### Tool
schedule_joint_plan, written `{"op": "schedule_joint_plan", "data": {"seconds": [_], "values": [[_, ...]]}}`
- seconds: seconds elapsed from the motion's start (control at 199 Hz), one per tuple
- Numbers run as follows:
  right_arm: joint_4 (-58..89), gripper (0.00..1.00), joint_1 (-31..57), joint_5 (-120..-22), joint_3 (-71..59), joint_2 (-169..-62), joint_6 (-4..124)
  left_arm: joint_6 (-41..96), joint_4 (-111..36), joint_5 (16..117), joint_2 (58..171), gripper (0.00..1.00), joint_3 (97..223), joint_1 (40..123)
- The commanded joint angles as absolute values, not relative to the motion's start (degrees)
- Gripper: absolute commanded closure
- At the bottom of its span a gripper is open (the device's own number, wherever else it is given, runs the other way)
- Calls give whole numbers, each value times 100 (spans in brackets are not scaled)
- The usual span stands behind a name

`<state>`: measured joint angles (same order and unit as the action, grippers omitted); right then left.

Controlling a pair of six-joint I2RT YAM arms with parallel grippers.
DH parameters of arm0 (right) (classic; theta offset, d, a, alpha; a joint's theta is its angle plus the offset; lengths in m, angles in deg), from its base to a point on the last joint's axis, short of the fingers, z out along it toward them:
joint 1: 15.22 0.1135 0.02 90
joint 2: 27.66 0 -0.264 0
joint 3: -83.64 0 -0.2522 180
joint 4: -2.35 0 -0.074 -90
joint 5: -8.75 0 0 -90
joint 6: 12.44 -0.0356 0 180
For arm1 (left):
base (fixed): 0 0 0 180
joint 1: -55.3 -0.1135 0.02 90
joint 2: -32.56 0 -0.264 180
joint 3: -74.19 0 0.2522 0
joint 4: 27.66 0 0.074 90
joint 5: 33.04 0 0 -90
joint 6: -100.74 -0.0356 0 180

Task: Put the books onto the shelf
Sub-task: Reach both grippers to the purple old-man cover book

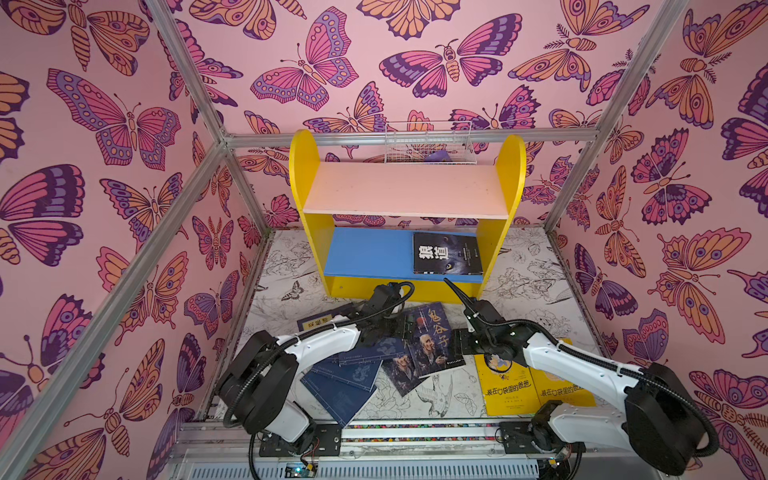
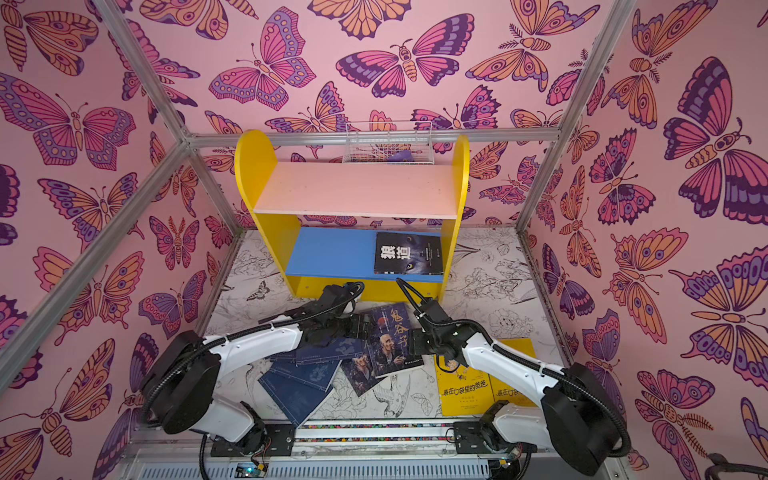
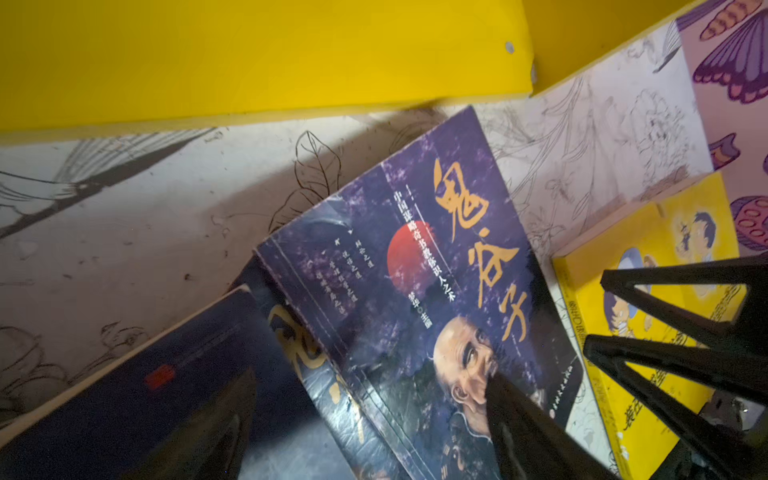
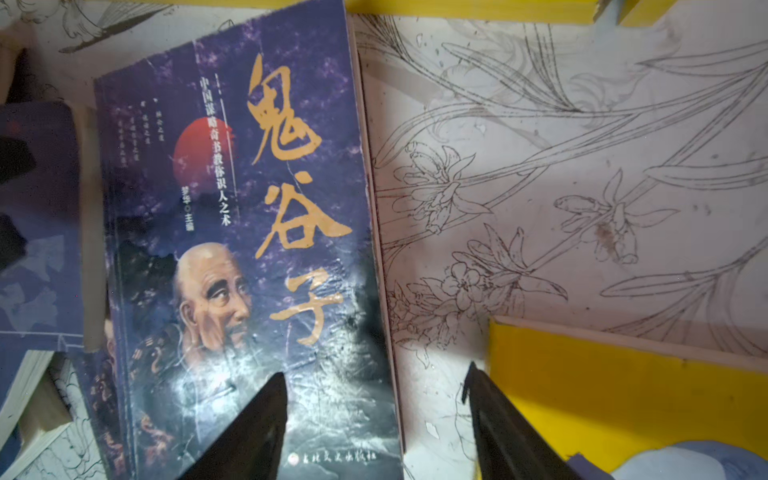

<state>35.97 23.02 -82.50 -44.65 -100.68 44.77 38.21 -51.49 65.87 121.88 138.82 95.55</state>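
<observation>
Left fingers [image 3: 515, 424] and right fingers [image 4: 257, 432] both hang released at the portrait book [image 4: 232, 232] on the bench [image 4: 582, 187]. One wolf book [image 1: 448, 258] lies flat on the shelf [image 1: 305, 166] (blue lower board); navy books [image 1: 345, 386] lie on the bench.

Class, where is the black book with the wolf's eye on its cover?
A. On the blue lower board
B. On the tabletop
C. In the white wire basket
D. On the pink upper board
A: the wolf book lies flat on the blue lower board, toward its right end.
</observation>
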Motion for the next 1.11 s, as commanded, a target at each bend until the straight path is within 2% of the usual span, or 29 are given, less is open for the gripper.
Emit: {"op": "schedule_joint_plan", "data": {"seconds": [0.0, 0.081, 0.484, 0.64, 0.866, 0.937, 1.103], "values": [[3364, 30, 2317, -8143, -4187, -10339, 4472, 3430, -5996, 6792, 12439, 11, 14176, 9531], [3354, 30, 2310, -8145, -4155, -10510, 4522, 3445, -6257, 6857, 12594, 11, 14223, 9478], [2790, 32, 2313, -7730, -4357, -11186, 4660, 2995, -6443, 8577, 13768, 12, 15036, 9417], [2500, 33, 2311, -7482, -4519, -11418, 4684, 3056, -6295, 8649, 13661, 13, 15131, 9408], [2437, 33, 2319, -7459, -4541, -11453, 4751, 3006, -5528, 9266, 13309, 16, 15054, 9536], [2431, 33, 2321, -7509, -4562, -11425, 4727, 3002, -5521, 9262, 13374, 19, 15134, 9572], [2423, 33, 2335, -7670, -4683, -11174, 4668, 3098, -5559, 9119, 13561, 32, 15236, 9575]]}}
